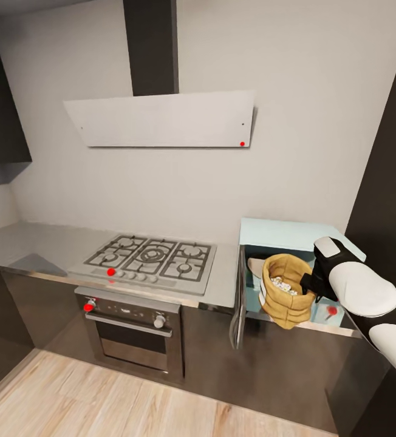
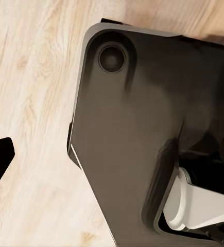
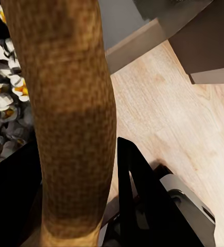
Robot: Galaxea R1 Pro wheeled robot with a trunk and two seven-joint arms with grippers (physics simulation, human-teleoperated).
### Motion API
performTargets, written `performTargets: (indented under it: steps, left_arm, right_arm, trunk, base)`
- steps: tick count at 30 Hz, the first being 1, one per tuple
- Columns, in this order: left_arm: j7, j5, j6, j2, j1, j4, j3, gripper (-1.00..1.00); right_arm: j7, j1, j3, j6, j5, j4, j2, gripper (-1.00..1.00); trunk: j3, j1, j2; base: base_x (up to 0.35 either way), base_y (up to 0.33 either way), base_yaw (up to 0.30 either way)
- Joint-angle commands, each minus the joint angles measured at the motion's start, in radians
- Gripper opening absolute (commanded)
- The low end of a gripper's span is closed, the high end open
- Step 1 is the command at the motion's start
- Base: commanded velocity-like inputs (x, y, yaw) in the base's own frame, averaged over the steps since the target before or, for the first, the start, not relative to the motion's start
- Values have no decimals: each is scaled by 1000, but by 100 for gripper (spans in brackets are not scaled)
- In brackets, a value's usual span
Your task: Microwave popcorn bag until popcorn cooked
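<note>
A: Where's the popcorn bag (image 1: 286, 290)?

B: Just in front of the open microwave (image 1: 283, 233), its rim pinched in the right gripper (image 1: 310, 285), popcorn (image 1: 281, 283) inside.

A: Risk?

B: The bag tilts; clipping the microwave's door could spill popcorn.

You cannot see both fingertips of the right gripper (image 1: 310, 284), because the popcorn bag (image 1: 286, 290) covers one. The bag also hides part of the microwave (image 1: 283, 233) cavity. In the right wrist view the bag's wall (image 3: 70, 118) is cut off at the edges.
</note>
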Motion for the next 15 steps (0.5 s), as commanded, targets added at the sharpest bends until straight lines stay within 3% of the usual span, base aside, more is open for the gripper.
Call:
performTargets:
  steps: [1, 5, 11, 15]
  left_arm:
    - [2, 0, -1, 0, -1, 0, 4, 100]
    - [2, 0, -1, 0, -1, 0, 4, 100]
    - [2, 0, 0, 0, -1, 0, 4, 100]
    - [2, 0, -1, 0, -1, 0, 4, 100]
  right_arm:
    - [-5, -1, -4, 3, -3, -1, 0, -100]
    - [-5, -1, -4, 3, -3, -1, 0, -100]
    - [-5, -1, -4, 3, -3, -1, -3, -100]
    - [-5, -1, -4, 3, -3, -1, -9, -100]
  trunk:
    - [-2, 1, -2]
    - [-2, 1, -2]
    - [-2, 1, -2]
    - [-2, 1, -2]
  base:
    - [22, 0, 0]
    - [237, 0, 0]
    - [56, 0, 0]
    - [224, 0, 0]
